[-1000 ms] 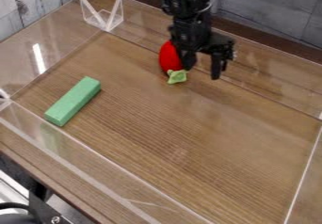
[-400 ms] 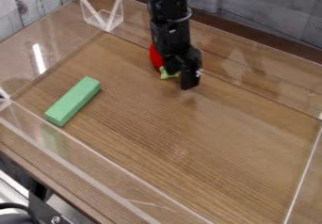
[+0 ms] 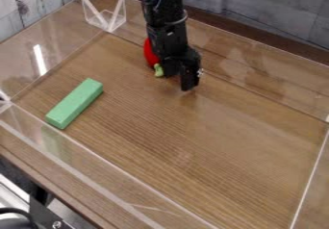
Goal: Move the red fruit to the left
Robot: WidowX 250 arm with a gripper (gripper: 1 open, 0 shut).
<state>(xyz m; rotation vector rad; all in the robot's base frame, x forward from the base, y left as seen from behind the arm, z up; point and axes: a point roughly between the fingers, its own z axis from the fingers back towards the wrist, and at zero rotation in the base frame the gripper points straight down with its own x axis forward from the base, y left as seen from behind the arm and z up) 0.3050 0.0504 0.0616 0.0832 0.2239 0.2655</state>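
Berry (image 3: 150,54) in upper middle of frame, just left of the gripper (image 3: 174,73), partly hidden behind it; long axis runs roughly up-down in frame, tilted slightly; leafy cap at the lower end, pointing toward the bottom of frame, red body above it; black arm comes in from the top edge; pincer state: can't tell, tips too dark and blurred, contact with berry unclear; green block (image 3: 75,104) at left of frame, lying flat, long axis slanting from lower left to upper right; both on the wood table (image 3: 193,156).
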